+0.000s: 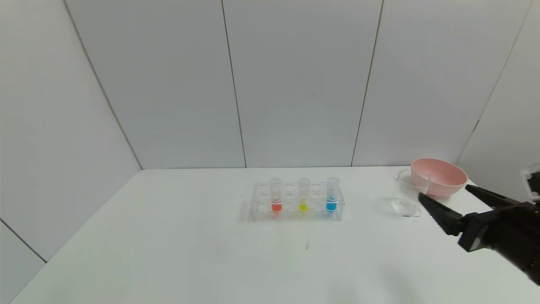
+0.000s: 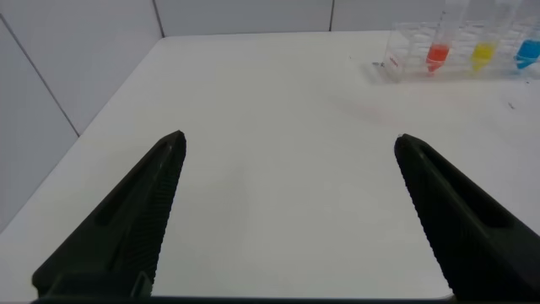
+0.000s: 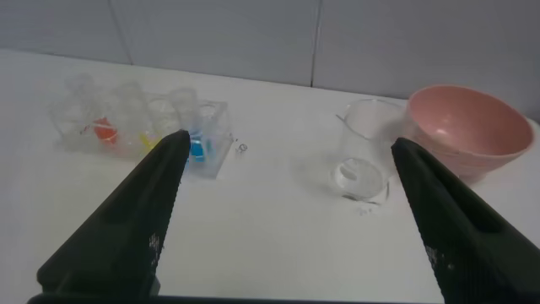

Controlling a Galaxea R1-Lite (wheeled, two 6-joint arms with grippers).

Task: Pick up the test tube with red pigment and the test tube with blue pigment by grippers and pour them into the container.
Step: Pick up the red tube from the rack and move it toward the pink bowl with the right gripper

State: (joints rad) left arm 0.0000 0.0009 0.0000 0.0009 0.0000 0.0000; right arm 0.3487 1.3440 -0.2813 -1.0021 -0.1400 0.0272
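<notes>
A clear rack point(image 1: 295, 213) stands mid-table and holds three upright tubes. The test tube with red pigment point(image 1: 276, 196) is at its left end and the test tube with blue pigment point(image 1: 332, 196) at its right end. The container point(image 1: 406, 195), a clear beaker, stands empty to the right of the rack. My right gripper point(image 1: 444, 192) hovers open at the right, just in front of the container, holding nothing. In the right wrist view the blue tube point(image 3: 197, 149) and the container point(image 3: 363, 152) lie ahead of it. My left gripper point(image 2: 288, 139) is open over bare table, with the red tube point(image 2: 437, 52) far off.
A tube with yellow liquid point(image 1: 303, 196) sits between the red and blue ones. A pink bowl point(image 1: 438, 177) stands right behind the container, near the table's right edge. White wall panels close in the table at the back and sides.
</notes>
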